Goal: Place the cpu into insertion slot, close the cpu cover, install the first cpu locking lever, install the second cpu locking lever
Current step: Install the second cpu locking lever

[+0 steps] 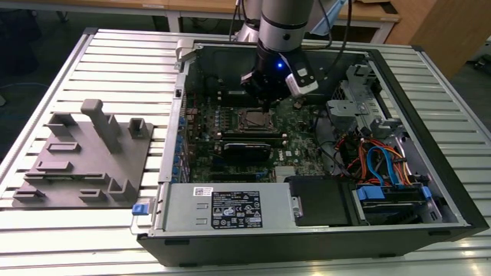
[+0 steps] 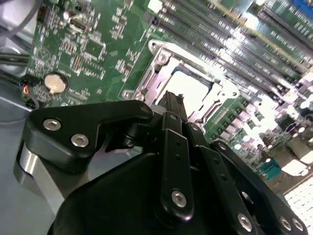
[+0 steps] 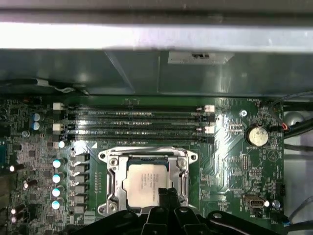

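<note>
The arm is reaching down into the open computer case (image 1: 429, 190) lying on the slatted table (image 1: 115, 52), and the gripper (image 1: 266, 103) is hanging right over the insertion slot (image 1: 254, 119) on the green motherboard (image 1: 295, 155). In the first wrist view the cpu (image 3: 145, 184) is sitting flat inside the insertion slot (image 3: 146, 182), silvery top up, with the cpu cover (image 3: 113, 182) lying down around it as a metal frame — the chip showing through its square window. The second wrist view is showing the same: the cpu (image 2: 188, 87) is lying in its socket just past the black fingers (image 2: 172, 105), which are pressed together, clenched on nothing I can see. Their tips are hovering at the near edge of the socket; whether they are touching it, I cannot tell. The long black memory slots (image 3: 134, 122) are running just beside the socket. Over on the exterior view's left, a grey fixture block (image 1: 80, 158) is resting on the table, well apart from the case.
</note>
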`<state>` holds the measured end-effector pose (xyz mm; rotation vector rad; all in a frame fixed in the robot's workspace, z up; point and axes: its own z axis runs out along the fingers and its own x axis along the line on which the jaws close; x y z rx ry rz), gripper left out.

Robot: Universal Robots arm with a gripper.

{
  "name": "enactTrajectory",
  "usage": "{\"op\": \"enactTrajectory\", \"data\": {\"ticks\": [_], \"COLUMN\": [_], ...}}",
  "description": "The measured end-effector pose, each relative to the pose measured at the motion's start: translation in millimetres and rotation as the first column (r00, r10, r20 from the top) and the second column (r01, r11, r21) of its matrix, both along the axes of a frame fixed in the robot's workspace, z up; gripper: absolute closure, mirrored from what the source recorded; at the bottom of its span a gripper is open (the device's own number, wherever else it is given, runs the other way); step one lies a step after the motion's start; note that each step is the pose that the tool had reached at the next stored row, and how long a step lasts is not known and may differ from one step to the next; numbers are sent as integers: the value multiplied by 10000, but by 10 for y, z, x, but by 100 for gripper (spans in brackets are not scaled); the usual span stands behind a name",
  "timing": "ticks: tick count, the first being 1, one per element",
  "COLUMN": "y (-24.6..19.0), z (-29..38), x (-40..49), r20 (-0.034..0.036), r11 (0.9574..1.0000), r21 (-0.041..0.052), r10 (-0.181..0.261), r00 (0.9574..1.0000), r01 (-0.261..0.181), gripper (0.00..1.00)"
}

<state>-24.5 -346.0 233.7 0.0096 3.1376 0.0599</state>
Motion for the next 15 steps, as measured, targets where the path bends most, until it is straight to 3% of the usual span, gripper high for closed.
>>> {"op": "enactTrajectory", "data": {"ticks": [5, 15], "y": [-123, -147], "z": [-5, -5], "x": [-2, -2], "r20": [1, 1], "r11": [10000, 10000], "r21": [1, 1], "r10": [0, 0], "r00": [10000, 10000], "r01": [0, 0], "gripper": [90, 90]}}
